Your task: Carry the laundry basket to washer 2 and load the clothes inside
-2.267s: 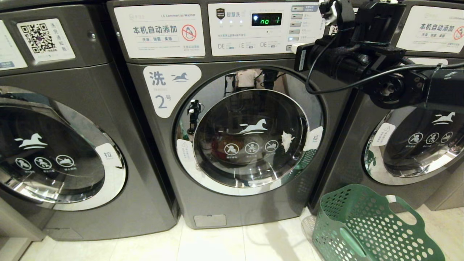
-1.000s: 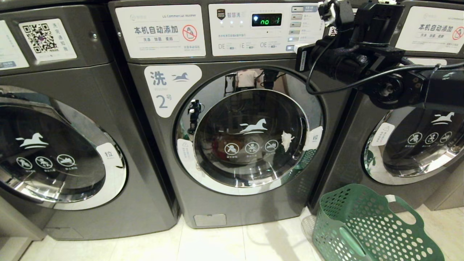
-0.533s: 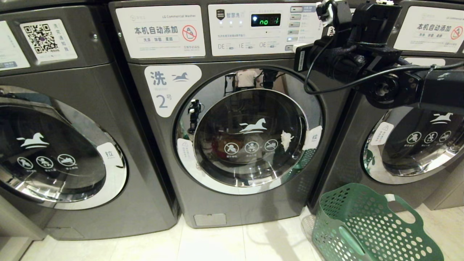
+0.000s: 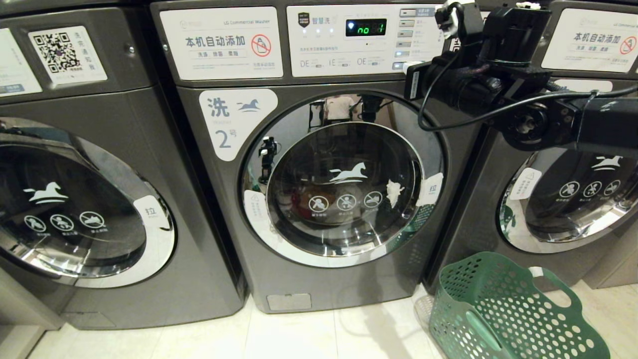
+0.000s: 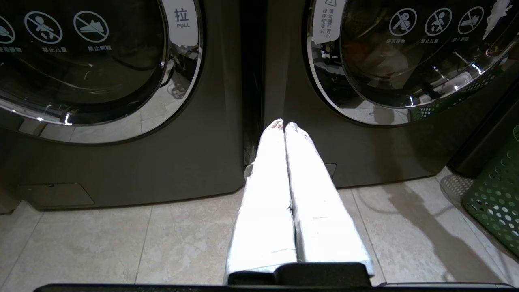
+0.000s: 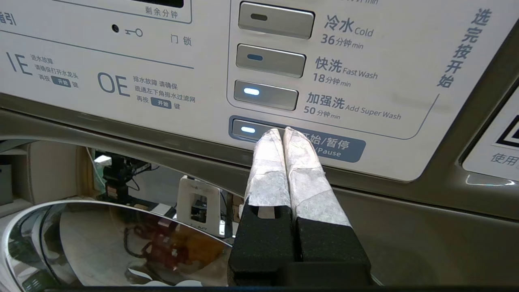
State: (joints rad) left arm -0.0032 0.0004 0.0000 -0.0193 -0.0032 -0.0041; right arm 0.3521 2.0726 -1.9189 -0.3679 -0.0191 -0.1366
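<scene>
Three dark grey front-loading washers are seen side by side on a pale tiled floor [image 4: 319, 334]. Washer 2 [image 4: 299, 279], marked by a white label with the numeral 2 [image 4: 233, 122], is placed in the middle, its chrome-ringed round glass door [image 4: 344, 182] shut. Behind the glass, reddish and pale shapes are made out dimly; whether these are the clothes cannot be told. An identical washer [image 4: 99, 199] is seen to its left and another [image 4: 563, 199] to its right. The laundry basket [image 4: 508, 314], green and full of round holes, is set on the floor in front of the right-hand washer, just beside the lower right corner of washer 2; no garments are seen in the part of it that shows. The right arm [image 4: 548, 114] is held level across the upper right of the head view, reaching toward the white control panel [image 4: 359, 40] of washer 2. The right gripper [image 6: 284, 132] is seen with its white-wrapped fingers pressed together, empty, their tips at the lit start/pause button [image 6: 251, 129] at the foot of the button column. The left gripper [image 5: 284, 125] is held low, pointing at the gap between washer 2 and the left-hand washer, its fingers likewise closed together on nothing.
</scene>
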